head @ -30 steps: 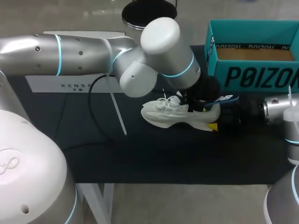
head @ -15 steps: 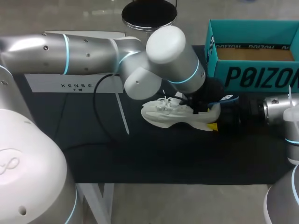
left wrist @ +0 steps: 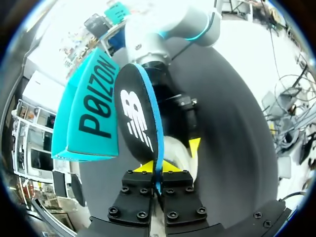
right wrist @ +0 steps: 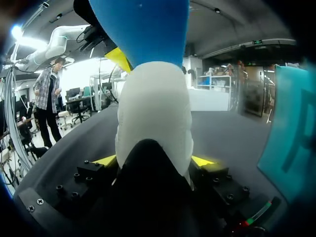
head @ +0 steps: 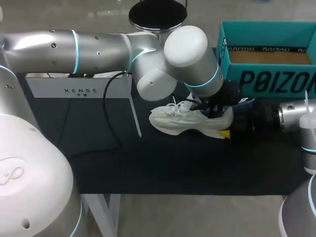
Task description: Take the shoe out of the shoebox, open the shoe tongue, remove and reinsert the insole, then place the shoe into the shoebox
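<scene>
The white shoe (head: pixel 185 123) stands on its sole on the dark mat, toe toward the left. My right gripper (head: pixel 228 129) is shut on its heel; in the right wrist view the white heel (right wrist: pixel 154 113) fills the gap between the yellow fingertips (right wrist: pixel 202 160). My left arm reaches across over the shoe's opening. Its gripper (left wrist: pixel 157 170) is shut on the rear edge of the insole (left wrist: pixel 136 116), black on top with a blue rim, which stands up out of the shoe. The insole's blue underside (right wrist: pixel 140 29) rises just above the heel. The teal shoebox (head: pixel 266 54) stands open at the back right.
A white lid (head: pixel 74 90) with print lies at the left back of the mat (head: pixel 148 163). A black cable (head: pixel 106 113) hangs from my left arm over the mat. The shoebox wall (left wrist: pixel 91 111) is close beside the insole.
My left gripper has closed on the insole's edge. My left arm has shifted to the right, toward the shoebox. The shoe and my right arm have stayed put.
</scene>
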Available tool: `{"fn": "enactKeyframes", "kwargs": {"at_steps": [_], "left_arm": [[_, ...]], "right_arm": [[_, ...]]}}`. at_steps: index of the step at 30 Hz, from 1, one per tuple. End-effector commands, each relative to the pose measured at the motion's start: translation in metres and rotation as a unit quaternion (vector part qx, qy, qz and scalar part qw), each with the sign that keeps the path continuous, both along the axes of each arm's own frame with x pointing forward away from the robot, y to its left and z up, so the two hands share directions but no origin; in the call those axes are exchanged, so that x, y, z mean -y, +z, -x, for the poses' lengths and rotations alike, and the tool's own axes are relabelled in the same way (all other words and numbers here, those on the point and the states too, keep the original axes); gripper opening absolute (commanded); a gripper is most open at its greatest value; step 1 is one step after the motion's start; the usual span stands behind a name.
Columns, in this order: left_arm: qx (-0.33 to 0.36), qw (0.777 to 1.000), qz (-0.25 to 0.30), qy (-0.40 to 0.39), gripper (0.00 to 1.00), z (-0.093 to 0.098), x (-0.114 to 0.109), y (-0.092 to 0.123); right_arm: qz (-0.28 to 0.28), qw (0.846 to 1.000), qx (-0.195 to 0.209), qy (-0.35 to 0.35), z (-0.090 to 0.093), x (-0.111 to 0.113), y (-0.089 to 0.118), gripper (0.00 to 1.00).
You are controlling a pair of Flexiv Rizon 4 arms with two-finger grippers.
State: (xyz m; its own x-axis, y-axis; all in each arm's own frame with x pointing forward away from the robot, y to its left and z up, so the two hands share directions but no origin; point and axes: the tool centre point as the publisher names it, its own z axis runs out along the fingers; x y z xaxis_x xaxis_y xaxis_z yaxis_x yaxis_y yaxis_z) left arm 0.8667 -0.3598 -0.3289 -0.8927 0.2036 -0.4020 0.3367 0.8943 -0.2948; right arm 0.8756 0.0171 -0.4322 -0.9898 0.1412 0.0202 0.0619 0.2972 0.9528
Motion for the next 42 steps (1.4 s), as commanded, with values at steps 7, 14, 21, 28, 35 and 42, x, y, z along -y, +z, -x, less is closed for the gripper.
{"fn": "enactKeyframes", "kwargs": {"at_steps": [7, 14, 21, 28, 35, 42], "left_arm": [[0.006, 0.997, 0.043, -0.066, 0.00, 0.015, 0.023, 0.037], [-0.001, 0.981, 0.099, -0.166, 0.00, 0.039, 0.071, 0.087], [-0.032, 0.931, 0.167, -0.323, 0.00, 0.079, 0.115, 0.168], [-0.081, 0.896, 0.240, -0.364, 0.00, 0.089, 0.111, 0.224], [-0.127, 0.897, 0.267, -0.329, 0.00, 0.087, 0.065, 0.230], [-0.156, 0.907, 0.296, -0.256, 0.00, 0.085, -0.010, 0.222]], "right_arm": [[0.001, 1.000, 0.000, 0.000, -0.001, -0.002, -0.004, 0.00], [0.001, 1.000, 0.000, 0.000, -0.001, -0.002, -0.004, 0.00], [0.001, 1.000, 0.000, 0.000, -0.001, -0.002, -0.004, 0.00], [0.001, 1.000, 0.000, 0.000, -0.001, -0.002, -0.004, 0.00], [0.001, 1.000, 0.000, 0.000, -0.001, -0.002, -0.004, 0.00], [0.001, 1.000, 0.000, 0.000, -0.001, -0.002, -0.004, 0.00]]}}
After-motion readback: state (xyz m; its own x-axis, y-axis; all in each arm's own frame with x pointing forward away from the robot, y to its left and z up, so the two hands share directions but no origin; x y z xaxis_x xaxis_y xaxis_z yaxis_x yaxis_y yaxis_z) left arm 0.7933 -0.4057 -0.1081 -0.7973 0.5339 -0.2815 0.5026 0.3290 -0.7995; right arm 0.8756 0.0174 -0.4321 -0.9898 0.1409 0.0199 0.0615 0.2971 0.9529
